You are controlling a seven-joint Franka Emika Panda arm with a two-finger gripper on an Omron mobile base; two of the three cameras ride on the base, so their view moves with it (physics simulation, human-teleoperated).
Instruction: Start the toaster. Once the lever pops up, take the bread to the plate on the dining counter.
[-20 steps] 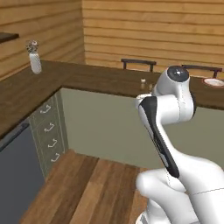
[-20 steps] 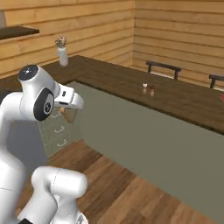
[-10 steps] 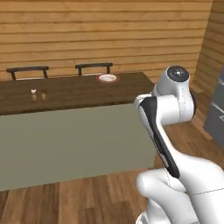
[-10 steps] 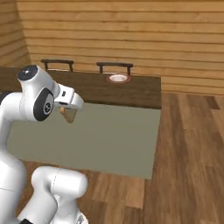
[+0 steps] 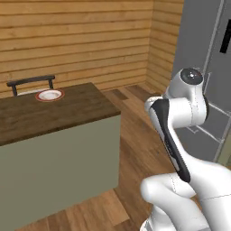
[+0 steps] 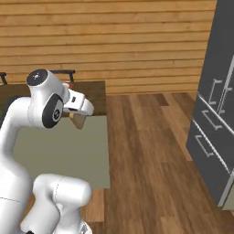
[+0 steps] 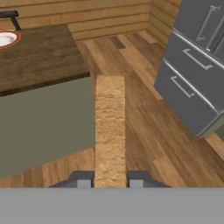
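I'm on the carry leg now, by my reckoning: the bread (image 7: 110,131) is in my grasp, the slice standing on edge between my fingers (image 7: 84,178), which are clamped on its two flat faces, with most of it sticking out ahead of me. The toaster part looks to be behind me; what's left is delivery.

The plate (image 5: 49,95) sits on the bench (image 5: 67,113) near its far edge, just in front of a black stool (image 5: 30,82), and well away from the slice. The bench's near corner is between me and the plate, with open wood floor (image 6: 151,151) to the side of it and grey cabinet fronts (image 6: 215,114) beyond that.

My arm is folded up tight over the base, wrist tucked close, the hand held about level with the bench top and aimed past its end panel. Next I judge I need to close in on the bench, swing toward the plate, reach out over the top and lower the slice flat onto it before letting go.
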